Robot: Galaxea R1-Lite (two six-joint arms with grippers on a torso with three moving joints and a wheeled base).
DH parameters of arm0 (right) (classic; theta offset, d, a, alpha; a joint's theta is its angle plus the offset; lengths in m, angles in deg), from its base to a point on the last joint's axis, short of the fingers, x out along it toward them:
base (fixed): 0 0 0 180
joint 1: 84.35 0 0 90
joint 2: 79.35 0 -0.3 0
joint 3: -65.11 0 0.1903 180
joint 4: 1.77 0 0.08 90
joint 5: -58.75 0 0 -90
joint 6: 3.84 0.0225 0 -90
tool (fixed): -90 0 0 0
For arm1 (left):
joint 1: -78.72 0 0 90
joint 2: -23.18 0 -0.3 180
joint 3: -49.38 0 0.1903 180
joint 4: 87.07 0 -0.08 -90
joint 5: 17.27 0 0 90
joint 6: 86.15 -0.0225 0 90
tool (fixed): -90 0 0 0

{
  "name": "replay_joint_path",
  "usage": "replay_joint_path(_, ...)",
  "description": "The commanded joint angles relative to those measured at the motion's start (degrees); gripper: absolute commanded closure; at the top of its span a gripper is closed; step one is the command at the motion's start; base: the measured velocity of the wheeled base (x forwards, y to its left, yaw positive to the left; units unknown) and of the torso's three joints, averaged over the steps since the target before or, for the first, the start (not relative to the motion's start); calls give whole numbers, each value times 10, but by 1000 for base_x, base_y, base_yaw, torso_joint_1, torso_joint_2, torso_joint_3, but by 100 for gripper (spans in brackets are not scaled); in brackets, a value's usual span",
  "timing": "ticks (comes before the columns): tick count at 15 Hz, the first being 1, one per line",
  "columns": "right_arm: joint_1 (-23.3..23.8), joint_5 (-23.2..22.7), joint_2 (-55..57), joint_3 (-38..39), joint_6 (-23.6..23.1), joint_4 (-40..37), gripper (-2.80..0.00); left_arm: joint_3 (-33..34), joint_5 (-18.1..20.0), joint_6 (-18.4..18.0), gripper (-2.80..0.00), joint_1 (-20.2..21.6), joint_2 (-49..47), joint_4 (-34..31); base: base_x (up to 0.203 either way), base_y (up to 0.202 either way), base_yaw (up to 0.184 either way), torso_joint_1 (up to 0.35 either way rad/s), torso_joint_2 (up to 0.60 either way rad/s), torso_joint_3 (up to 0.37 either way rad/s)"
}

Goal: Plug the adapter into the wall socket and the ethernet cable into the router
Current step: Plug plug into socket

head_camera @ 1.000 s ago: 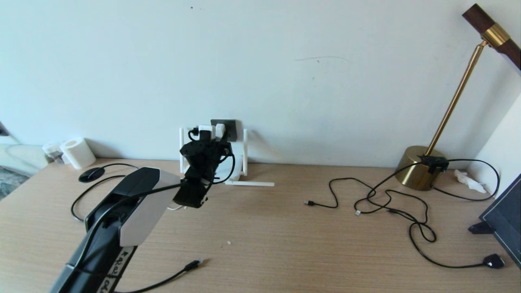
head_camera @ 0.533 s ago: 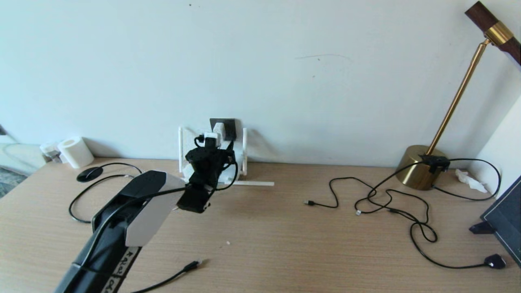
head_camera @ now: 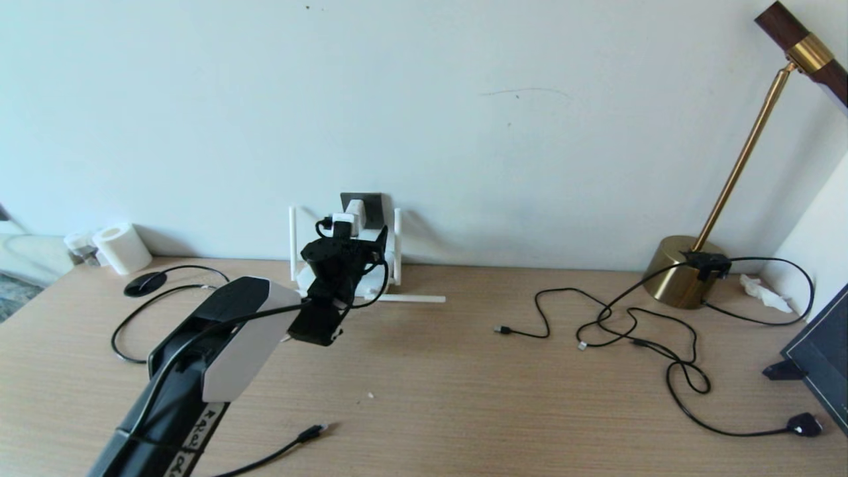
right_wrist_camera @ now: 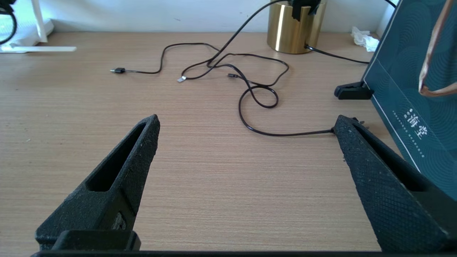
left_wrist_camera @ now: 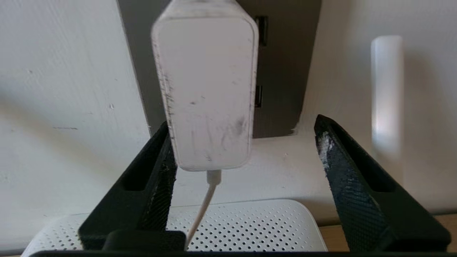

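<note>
White adapter (left_wrist_camera: 207,92) seated in grey wall socket (left_wrist_camera: 282,71), frame centre. Left pincer (left_wrist_camera: 246,160) apart around it. Light, rigid, smooth; best gripped on flat sides. Right pincer (right_wrist_camera: 246,150) apart above bench (right_wrist_camera: 200,171).

One adapter (left_wrist_camera: 207,92), one wall socket (head_camera: 368,207), one router (left_wrist_camera: 250,228) with three antennas showing, one brass lamp (head_camera: 686,271), one toilet roll (head_camera: 120,248) and one ethernet cable (head_camera: 291,444) on one desk (head_camera: 464,397).
</note>
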Motion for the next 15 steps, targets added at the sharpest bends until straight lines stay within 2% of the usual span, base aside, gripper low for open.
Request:
replay_joint_path(1,0,0,0,0,0,0,-280,23,-2,0,-280,0,14,9,0,0,0,0,0,0)
replay_joint_path(4,0,0,0,0,0,0,-280,109,-2,0,-280,0,48,40,0,0,0,0,0,0)
replay_joint_path(7,0,0,0,0,0,0,-280,225,-1,0,-280,0,95,88,0,0,0,0,0,0)
replay_joint_path(10,0,0,0,0,1,0,-280,324,6,2,-280,-2,160,156,0,0,0,0,0,0)
replay_joint_path(15,0,0,0,0,1,0,-280,443,10,3,-280,-4,295,171,0,0,0,0,0,0)
